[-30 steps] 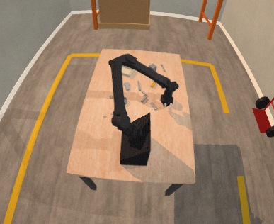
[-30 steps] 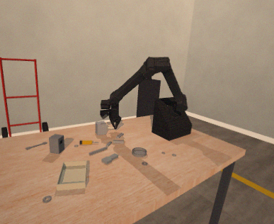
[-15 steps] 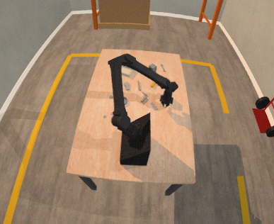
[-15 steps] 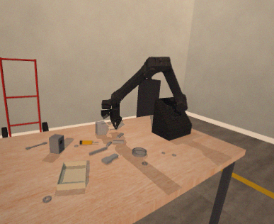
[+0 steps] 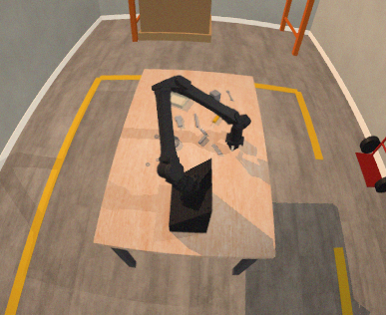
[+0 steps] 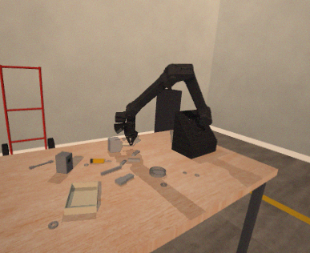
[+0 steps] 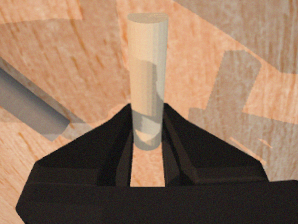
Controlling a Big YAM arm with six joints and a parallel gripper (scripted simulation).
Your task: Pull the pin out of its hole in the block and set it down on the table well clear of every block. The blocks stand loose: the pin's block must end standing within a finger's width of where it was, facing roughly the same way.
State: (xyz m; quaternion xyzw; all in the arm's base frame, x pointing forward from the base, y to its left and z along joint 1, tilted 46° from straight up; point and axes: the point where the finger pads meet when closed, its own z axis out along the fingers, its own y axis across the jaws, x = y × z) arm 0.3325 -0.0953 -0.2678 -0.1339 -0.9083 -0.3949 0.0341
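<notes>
My gripper is shut on the pale wooden pin, gripping it near one end. The pin points away from the fingers and hangs free over bare table. In the exterior view the gripper hovers just right of a light grey block and a little above the table top. A darker grey block with a hole in its face stands farther off. The pin itself is too small to make out in the top and exterior views.
A shallow tray, a yellow-handled screwdriver, a metal ring, a bolt, grey bars and washers lie scattered on the table. The arm's black base box stands near one edge.
</notes>
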